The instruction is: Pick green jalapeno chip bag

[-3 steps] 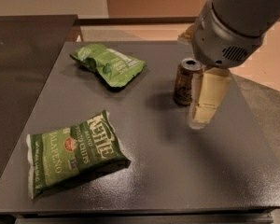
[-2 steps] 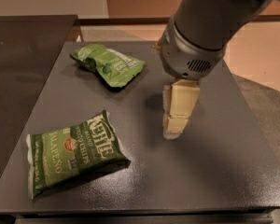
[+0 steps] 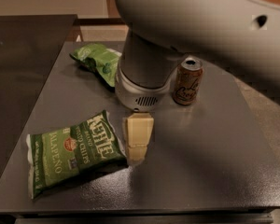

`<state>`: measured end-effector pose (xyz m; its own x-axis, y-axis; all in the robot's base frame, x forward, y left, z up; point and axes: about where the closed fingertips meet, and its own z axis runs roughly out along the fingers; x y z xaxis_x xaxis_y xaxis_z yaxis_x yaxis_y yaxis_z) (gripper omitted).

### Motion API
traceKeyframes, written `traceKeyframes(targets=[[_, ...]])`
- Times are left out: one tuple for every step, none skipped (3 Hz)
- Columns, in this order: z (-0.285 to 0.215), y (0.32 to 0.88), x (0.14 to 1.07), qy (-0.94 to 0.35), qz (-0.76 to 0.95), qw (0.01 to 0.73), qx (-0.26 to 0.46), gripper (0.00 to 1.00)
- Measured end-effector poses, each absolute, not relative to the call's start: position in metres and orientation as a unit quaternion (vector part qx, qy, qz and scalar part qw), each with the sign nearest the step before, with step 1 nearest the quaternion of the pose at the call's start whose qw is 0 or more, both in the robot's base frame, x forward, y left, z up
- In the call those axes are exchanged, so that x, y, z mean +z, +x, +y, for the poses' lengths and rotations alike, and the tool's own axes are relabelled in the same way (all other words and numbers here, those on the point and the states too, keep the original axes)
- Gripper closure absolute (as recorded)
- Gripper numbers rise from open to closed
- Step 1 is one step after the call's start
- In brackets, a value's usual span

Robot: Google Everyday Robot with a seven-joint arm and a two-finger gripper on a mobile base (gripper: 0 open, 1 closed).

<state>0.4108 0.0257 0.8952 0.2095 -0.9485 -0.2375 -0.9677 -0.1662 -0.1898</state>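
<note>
The green jalapeno chip bag (image 3: pixel 73 151) lies flat on the dark grey table (image 3: pixel 200 171) at the front left, its label facing up. My gripper (image 3: pixel 137 154) hangs from the large grey arm just to the right of the bag, its cream fingers pointing down close to the bag's right edge. Nothing is held in it. The arm hides part of the table behind it.
A second, lighter green bag (image 3: pixel 97 60) lies at the back left, partly hidden by the arm. A brown drink can (image 3: pixel 187 81) stands upright at the back right of the gripper. The table's front edge runs along the bottom.
The arm has swung left and toward the front, from beside the can to right next to the jalapeno bag. The can, hidden a moment ago, shows again. The bags have not moved.
</note>
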Motion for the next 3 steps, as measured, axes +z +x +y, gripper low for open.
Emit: traceKeyframes(targets=[[0.047,0.404,0.869,-0.771,0.621,0.139,0.036,0.00],[0.062,0.401,0.851,-0.777,0.615,0.128,0.046,0.00],[0.071,0.402,0.840,-0.776,0.614,0.126,0.062,0.00]])
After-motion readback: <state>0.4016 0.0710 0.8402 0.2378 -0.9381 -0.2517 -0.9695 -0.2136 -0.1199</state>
